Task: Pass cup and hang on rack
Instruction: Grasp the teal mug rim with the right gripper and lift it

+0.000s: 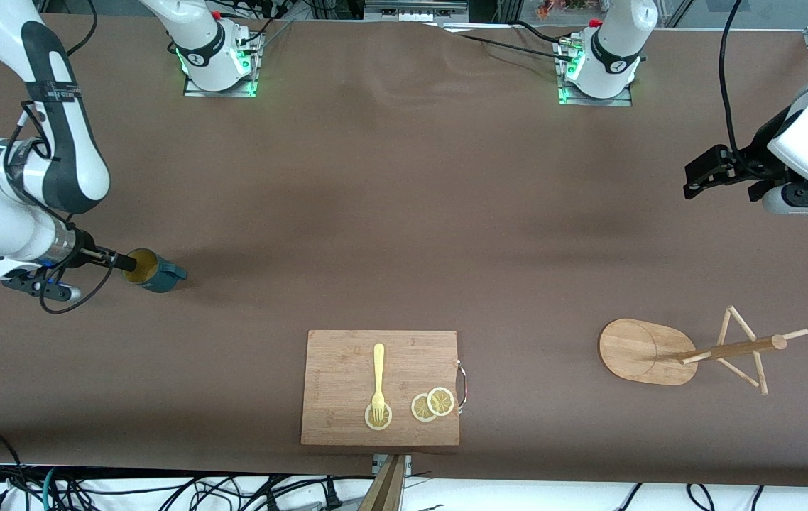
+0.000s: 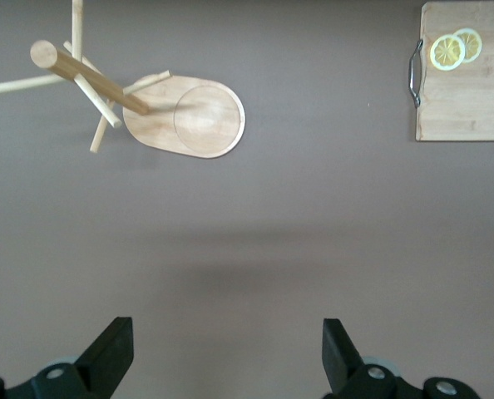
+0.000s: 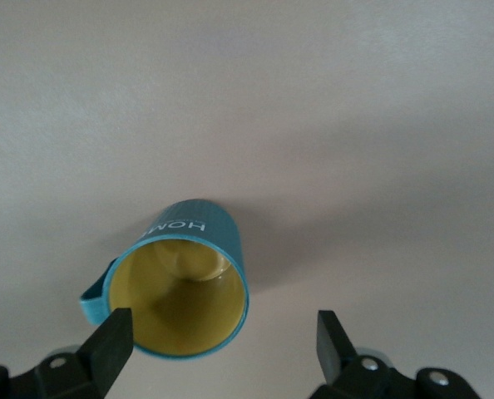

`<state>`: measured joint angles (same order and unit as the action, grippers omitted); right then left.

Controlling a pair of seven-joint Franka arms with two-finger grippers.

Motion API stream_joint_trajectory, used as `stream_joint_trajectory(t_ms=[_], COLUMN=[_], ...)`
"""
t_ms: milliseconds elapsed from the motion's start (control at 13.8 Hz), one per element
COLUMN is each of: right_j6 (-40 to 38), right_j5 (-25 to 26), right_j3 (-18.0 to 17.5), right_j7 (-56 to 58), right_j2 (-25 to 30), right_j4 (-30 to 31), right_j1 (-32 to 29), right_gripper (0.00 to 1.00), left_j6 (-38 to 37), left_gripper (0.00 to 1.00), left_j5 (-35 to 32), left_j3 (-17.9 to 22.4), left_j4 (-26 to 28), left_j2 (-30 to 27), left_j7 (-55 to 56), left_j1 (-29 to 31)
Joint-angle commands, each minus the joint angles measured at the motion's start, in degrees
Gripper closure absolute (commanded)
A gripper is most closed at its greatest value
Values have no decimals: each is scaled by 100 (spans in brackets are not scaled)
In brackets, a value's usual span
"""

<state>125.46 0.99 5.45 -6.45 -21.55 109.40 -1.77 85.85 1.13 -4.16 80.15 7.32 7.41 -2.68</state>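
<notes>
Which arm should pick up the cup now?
Right. The right hand is open right at the cup, one finger already at its rim, at the right arm's end of the table. The left hand waits open near the rack, nowhere near the cup.

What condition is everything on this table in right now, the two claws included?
Cup: upright on the table, not gripped.
Rack: standing, pegs bare.
Cutting board: flat, carrying a fork and lemon slices.
Fork: lying, tines on a lemon slice.
Right gripper: open, at the cup's rim.
Left gripper: open, waiting above the table.
</notes>
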Motion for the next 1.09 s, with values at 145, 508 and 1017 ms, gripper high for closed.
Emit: stream_joint_trajectory(t_ms=[145, 508, 1017], right_j6=[566, 892, 717], right_j5=[68, -37, -28], right_j3=[52, 44, -9], right_j7=[338, 259, 302], right_j2=[-181, -358, -175], right_j4=[266, 257, 161], right_j1=[-87, -87, -60], right_gripper=[36, 92, 100], left_j6=[-341, -358, -358], left_gripper=[0, 0, 0], left_j5=[-122, -165, -183], left_j3=[-164, -102, -67], left_j4=[-140, -175, -175], left_j2=[50, 6, -3], left_j7=[-56, -82, -82], left_j1=[13, 66, 109])
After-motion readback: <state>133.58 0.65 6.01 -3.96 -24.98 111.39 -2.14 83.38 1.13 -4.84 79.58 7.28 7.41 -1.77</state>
